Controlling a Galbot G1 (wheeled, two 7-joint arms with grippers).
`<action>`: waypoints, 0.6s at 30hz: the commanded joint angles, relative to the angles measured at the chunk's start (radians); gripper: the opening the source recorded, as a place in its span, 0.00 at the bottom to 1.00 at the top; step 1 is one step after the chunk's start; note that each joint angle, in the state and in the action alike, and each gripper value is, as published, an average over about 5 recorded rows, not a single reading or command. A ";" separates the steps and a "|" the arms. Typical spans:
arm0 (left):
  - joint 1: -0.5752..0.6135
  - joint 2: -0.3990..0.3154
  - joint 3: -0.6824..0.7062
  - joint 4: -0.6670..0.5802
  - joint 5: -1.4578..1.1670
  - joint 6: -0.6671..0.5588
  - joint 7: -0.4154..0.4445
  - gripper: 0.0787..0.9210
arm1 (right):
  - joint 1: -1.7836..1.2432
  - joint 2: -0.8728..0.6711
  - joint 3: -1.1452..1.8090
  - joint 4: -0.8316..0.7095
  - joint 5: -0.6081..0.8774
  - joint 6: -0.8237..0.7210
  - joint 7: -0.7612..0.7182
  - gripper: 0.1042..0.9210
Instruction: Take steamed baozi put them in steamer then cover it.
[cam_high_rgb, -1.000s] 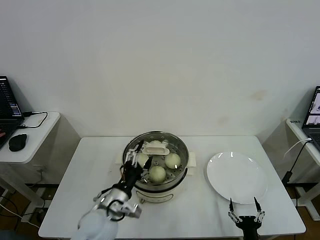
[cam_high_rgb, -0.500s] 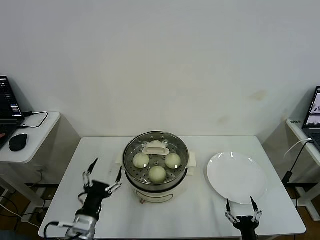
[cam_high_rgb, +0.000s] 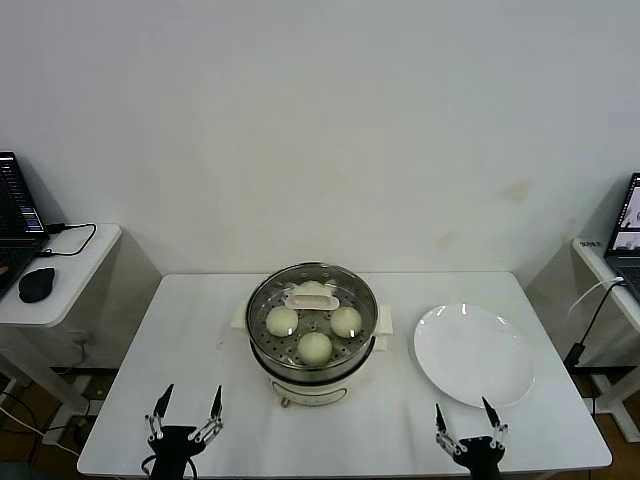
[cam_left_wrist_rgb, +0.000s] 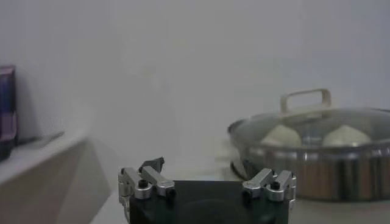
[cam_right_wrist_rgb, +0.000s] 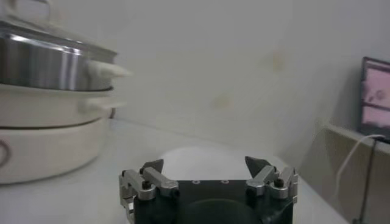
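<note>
The steamer (cam_high_rgb: 312, 340) stands mid-table, a shiny steel pot on a cream base. The cover (cam_high_rgb: 312, 297), a clear glass lid with a cream handle, sits on it. Through the glass I see three baozi (cam_high_rgb: 314, 346) plainly and a fourth partly hidden under the handle. My left gripper (cam_high_rgb: 185, 412) is open and empty at the table's front edge, left of the steamer. My right gripper (cam_high_rgb: 467, 425) is open and empty at the front edge, below the plate. The left wrist view shows my left gripper (cam_left_wrist_rgb: 210, 171), the covered steamer (cam_left_wrist_rgb: 317, 167) and two baozi (cam_left_wrist_rgb: 280, 135). The right wrist view shows my right gripper (cam_right_wrist_rgb: 204, 164) and the steamer (cam_right_wrist_rgb: 46, 64).
A flat white plate (cam_high_rgb: 473, 354) lies right of the steamer; it also shows in the right wrist view (cam_right_wrist_rgb: 207, 159). A side table with a mouse (cam_high_rgb: 35, 284) and a laptop stands at the left. Another laptop (cam_high_rgb: 625, 235) stands on a side table at the right.
My left gripper has drawn back from the steamer's left rim to the table's front edge. My right gripper has shifted left. The lid stays on the steamer.
</note>
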 joint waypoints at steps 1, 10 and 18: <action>0.072 -0.012 0.007 0.047 -0.069 -0.072 0.013 0.88 | -0.026 -0.008 -0.046 0.048 0.033 -0.049 -0.029 0.88; 0.063 -0.012 0.025 0.066 -0.050 -0.071 0.022 0.88 | -0.040 -0.015 -0.080 0.086 0.047 -0.128 -0.050 0.88; 0.063 -0.010 0.034 0.083 -0.034 -0.081 0.030 0.88 | -0.041 -0.016 -0.099 0.087 0.032 -0.144 -0.052 0.88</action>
